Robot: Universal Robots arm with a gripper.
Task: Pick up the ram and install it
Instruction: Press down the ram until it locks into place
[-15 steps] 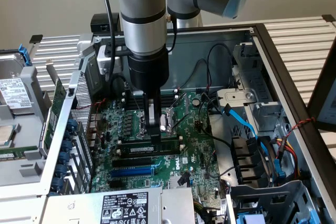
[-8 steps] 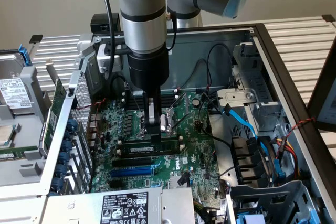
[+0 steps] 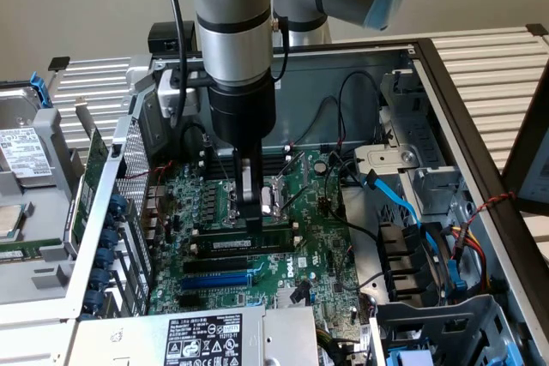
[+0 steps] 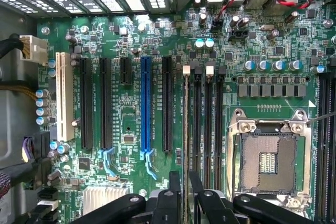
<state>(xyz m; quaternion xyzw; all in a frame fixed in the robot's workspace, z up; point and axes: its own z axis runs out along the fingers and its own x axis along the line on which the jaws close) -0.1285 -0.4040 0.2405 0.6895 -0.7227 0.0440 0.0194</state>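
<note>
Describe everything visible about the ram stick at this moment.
The ram is a long, thin green board with dark chips and a pale label, standing on edge in a memory slot on the motherboard, parallel to the black slots beside it. The claw sits right over its top edge near the middle, apparently touching it. In the wrist view it appears edge-on as a thin line running between the fingers.

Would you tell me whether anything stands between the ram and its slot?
Nothing visible does: the ram sits on edge in its slot between the pincer's open fingers, lined up with the slot row, right beside the empty slots.
</note>
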